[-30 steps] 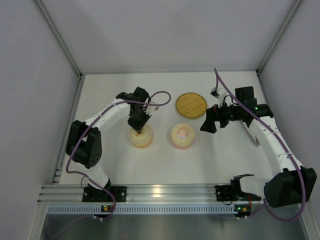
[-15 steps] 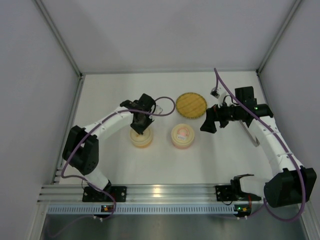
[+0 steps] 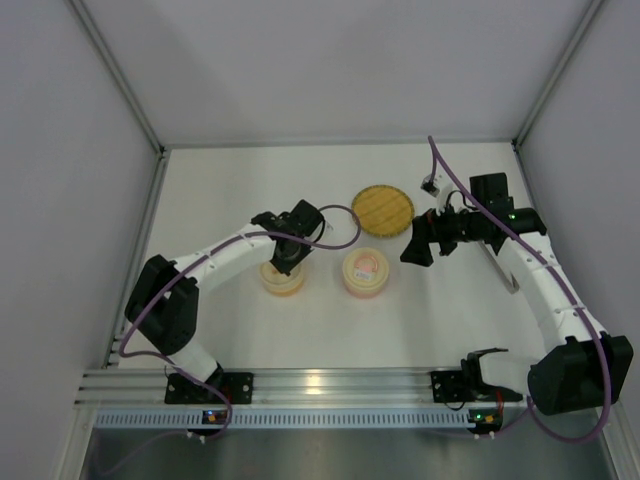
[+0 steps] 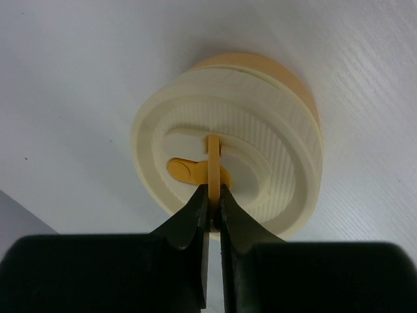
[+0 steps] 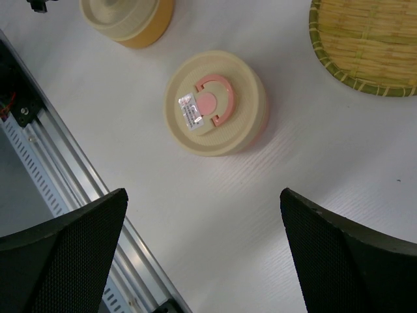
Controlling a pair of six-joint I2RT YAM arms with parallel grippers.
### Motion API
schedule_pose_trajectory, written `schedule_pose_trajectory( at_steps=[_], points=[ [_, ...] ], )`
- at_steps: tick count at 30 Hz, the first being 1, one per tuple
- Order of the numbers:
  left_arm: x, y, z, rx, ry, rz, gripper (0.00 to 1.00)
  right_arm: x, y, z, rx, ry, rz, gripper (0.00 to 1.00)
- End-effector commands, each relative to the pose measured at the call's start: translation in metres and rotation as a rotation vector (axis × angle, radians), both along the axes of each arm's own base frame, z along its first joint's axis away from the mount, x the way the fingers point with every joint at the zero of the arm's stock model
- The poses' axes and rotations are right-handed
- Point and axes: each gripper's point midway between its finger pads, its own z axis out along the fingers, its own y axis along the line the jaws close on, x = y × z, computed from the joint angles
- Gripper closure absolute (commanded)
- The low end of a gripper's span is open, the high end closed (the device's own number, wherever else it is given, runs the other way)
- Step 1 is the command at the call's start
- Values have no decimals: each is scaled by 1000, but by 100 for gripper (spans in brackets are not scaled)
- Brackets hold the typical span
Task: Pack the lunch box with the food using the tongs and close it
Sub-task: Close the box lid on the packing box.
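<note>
The lunch box lid [image 4: 273,130] is ribbed matt plastic, the plate [image 5: 371,39] woven straw.

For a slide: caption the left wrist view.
Left gripper pinches raised handle on cream lid of orange box.

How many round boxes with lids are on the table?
2. The orange box sits under the left pincer, which pinches its lid handle. The pink-handled box sits to its right, nearer the arms than the woven plate. Nothing seems to hide more.
</note>
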Motion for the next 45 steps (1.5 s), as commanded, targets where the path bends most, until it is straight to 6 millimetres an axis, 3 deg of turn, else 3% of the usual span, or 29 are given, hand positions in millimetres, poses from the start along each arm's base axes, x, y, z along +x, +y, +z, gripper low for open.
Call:
schedule_pose_trajectory(
  at_steps=[1,10,14,16,17,21,28,34,45],
  points=[
    [-3,-1,3,-8,-32,-9,100,9,1,7,36,-53,1,1],
    [-16,-21,1,-109,65,-22,100,3,1,4,38,-55,15,1],
    [-20,-34,15,-173,100,-36,70,2,1,3,35,-53,13,1],
    [-23,-36,17,-181,120,-44,64,3,1,2,35,-53,12,1],
    [-24,-36,19,-187,122,-51,54,3,1,2,36,-52,14,1],
    [-30,-41,28,-228,130,-76,31,3,1,1,35,-51,12,1],
    [-26,-37,20,-204,120,-66,31,3,2,3,41,-54,14,1],
    [-12,-35,24,-240,113,-29,34,2,0,1,31,-51,12,1],
    [-13,-40,10,-253,159,-39,39,2,0,1,32,-50,12,1]
  ],
)
